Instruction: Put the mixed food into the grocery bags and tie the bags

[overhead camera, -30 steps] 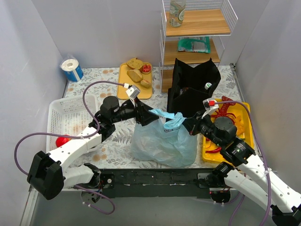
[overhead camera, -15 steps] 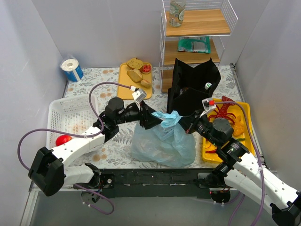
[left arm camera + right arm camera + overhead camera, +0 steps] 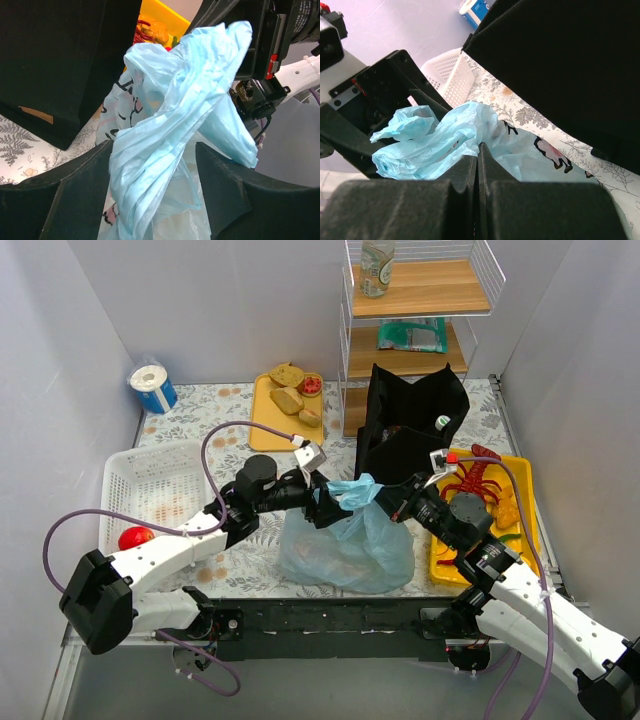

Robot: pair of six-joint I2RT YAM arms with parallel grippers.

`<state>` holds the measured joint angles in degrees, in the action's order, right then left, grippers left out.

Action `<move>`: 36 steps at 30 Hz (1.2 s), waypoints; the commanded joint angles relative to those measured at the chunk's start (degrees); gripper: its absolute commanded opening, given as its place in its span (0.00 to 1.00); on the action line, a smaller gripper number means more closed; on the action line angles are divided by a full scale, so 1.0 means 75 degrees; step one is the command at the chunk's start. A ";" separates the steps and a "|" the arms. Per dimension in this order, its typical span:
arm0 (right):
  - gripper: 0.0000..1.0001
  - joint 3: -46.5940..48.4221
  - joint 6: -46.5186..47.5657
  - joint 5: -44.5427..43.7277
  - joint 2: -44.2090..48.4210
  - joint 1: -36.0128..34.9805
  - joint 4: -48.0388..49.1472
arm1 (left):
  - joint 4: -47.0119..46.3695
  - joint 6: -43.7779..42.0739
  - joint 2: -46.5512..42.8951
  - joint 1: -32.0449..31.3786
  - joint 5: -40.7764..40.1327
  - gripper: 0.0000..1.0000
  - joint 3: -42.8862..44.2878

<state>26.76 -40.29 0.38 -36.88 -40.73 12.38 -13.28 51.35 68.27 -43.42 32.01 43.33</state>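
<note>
The light-blue plastic bag stands at the near middle of the table, and its handles are twisted together above it. My left gripper is at the handles from the left. In the left wrist view it is open wide, with the bunched handle running between its fingers. My right gripper comes from the right. In the right wrist view it is shut on blue handle plastic. The black bag stands behind, with a bottle showing inside.
A yellow tray with a red lobster lies at the right. A yellow board with bread is at the back. The white lattice basket and a red ball are at the left. A wire shelf stands behind the black bag.
Both grippers have moved inward toward each other. The left arm has reached further right, and the handles are now bunched and crossed between the two grippers.
</note>
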 commanded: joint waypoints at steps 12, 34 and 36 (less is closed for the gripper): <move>0.01 0.0169 -0.0078 -0.1011 -0.0367 -0.0299 0.0775 | 0.0306 -0.0226 0.0096 -0.0445 -0.0202 0.73 0.0468; 0.09 0.0673 0.1000 -0.1587 -0.0298 -0.1073 0.0143 | 0.0927 -0.0484 0.0401 -0.0539 -0.0693 0.00 0.0844; 0.25 0.0755 0.1537 -0.1342 -0.0157 -0.1073 -0.0104 | 0.0985 -0.0507 0.0331 -0.0539 -0.0717 0.00 0.0855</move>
<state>27.70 -35.75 -10.33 -40.99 -48.51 12.10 -7.90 48.86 71.94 -47.22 28.18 47.75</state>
